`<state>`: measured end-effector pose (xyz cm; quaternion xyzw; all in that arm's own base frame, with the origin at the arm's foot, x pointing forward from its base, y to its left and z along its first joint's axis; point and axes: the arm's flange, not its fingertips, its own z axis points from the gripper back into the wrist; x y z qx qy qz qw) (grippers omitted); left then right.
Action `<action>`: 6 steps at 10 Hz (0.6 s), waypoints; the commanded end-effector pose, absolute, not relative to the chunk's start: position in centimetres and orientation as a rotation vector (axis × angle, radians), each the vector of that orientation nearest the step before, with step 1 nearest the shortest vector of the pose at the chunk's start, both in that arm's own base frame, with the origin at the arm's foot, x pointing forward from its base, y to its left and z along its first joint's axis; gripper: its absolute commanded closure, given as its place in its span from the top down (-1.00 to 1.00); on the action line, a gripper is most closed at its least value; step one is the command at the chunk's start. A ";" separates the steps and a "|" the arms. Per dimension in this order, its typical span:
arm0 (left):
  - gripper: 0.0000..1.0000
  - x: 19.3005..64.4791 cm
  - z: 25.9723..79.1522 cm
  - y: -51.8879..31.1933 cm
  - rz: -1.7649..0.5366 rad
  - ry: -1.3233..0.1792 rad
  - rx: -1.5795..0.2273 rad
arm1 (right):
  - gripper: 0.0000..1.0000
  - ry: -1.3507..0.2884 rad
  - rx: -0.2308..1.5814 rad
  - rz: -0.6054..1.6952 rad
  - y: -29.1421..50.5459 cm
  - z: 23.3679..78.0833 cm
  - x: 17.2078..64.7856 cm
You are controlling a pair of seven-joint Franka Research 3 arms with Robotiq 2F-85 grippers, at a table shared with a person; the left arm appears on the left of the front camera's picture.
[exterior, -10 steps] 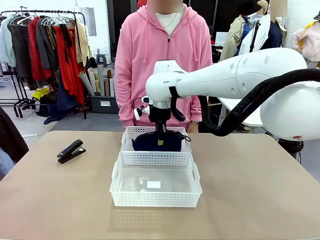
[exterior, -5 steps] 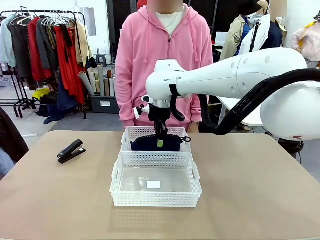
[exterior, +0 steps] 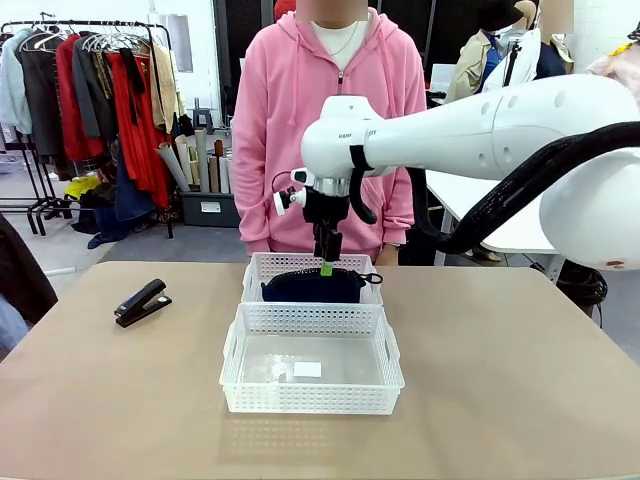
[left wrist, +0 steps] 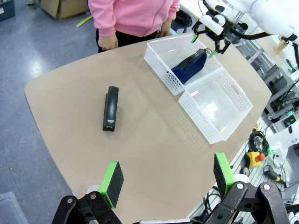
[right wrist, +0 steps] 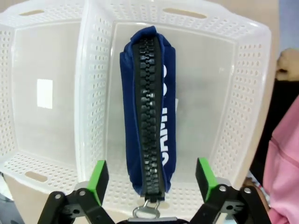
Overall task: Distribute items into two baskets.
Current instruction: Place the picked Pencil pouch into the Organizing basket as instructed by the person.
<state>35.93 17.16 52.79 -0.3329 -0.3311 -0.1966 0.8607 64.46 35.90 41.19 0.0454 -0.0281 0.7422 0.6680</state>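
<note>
As you scan the front: right gripper [exterior: 327, 262] above navy pouch [exterior: 312, 286] in far basket [exterior: 262, 266]; similar basket [exterior: 312, 398] nearer; stapler [exterior: 141, 302] on table [exterior: 500, 380], left. Left wrist: left gripper [left wrist: 167, 179] spread, empty. Right wrist: right jaws spread astride pouch.

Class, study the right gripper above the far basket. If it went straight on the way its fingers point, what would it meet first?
The navy pouch, lying zipper-up in the far basket. The right gripper points straight down at it, jaws open. How far above the pouch it hangs is unclear.
</note>
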 end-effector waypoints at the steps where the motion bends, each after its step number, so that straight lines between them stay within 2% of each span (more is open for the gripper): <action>1: 1.00 35.9 52.9 17.2 -0.418 -0.717 -0.710 | 1.00 -0.078 0.131 1.688 34.8 42.1 62.2; 4: 1.00 35.9 52.9 17.2 -0.418 -0.717 -0.710 | 1.00 -0.064 0.176 1.721 34.3 43.5 60.8; 6: 1.00 35.9 52.9 17.2 -0.418 -0.717 -0.710 | 1.00 -0.062 0.116 1.675 35.3 43.1 62.7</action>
